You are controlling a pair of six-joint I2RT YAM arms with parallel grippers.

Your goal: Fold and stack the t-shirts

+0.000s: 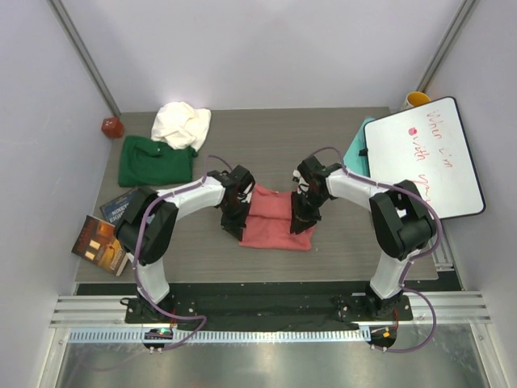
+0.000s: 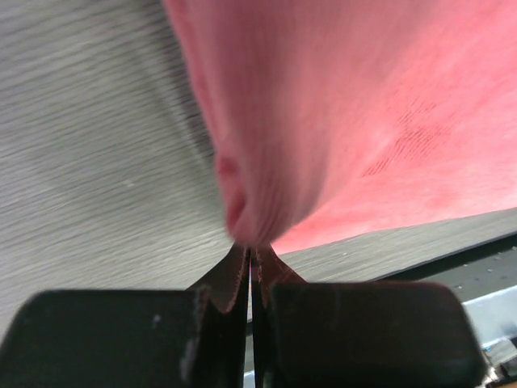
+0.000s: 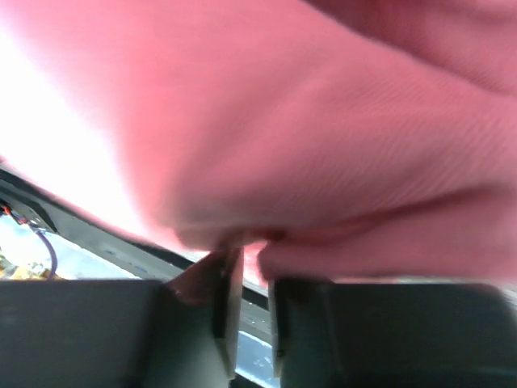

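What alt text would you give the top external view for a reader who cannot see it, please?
The left gripper and right gripper sit at opposite side edges of a salmon-pink t-shirt in the middle of a grey table. At far left lie a folded dark green t-shirt and a crumpled cream-white t-shirt.

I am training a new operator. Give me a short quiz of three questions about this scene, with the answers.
1. True or false: the cream-white t-shirt overlaps a corner of the dark green t-shirt.
2. Which one does the left end effector pinch? A. the dark green t-shirt; B. the salmon-pink t-shirt; C. the cream-white t-shirt.
3. Fill in: the whiteboard lies on the robot's own ___ side.
Key: 1 true; 2 B; 3 right.
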